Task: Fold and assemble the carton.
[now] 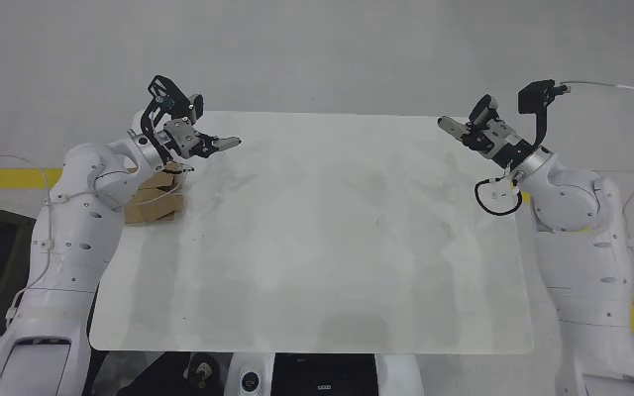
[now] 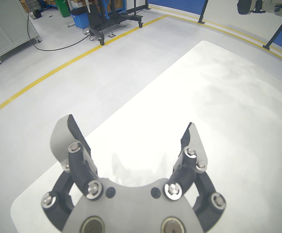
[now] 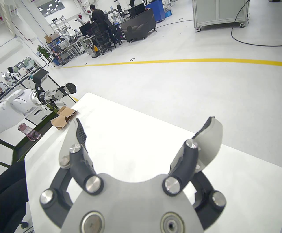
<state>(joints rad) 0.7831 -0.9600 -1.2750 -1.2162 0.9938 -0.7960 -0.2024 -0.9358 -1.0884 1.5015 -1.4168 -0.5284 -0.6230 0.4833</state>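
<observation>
You stand in a robotics laboratory hall: yellow floor line [image 3: 198, 60], desks with monitors [image 3: 84, 29], office chairs [image 3: 101, 38], wheeled equipment stand [image 2: 114, 17], blue bin [image 2: 80, 19], metal cabinet [image 3: 218, 11].

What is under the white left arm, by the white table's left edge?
A brown cardboard carton lies beneath the left arm at the white table's edge. The arm covers part of it, so its full shape cannot be seen.
</observation>
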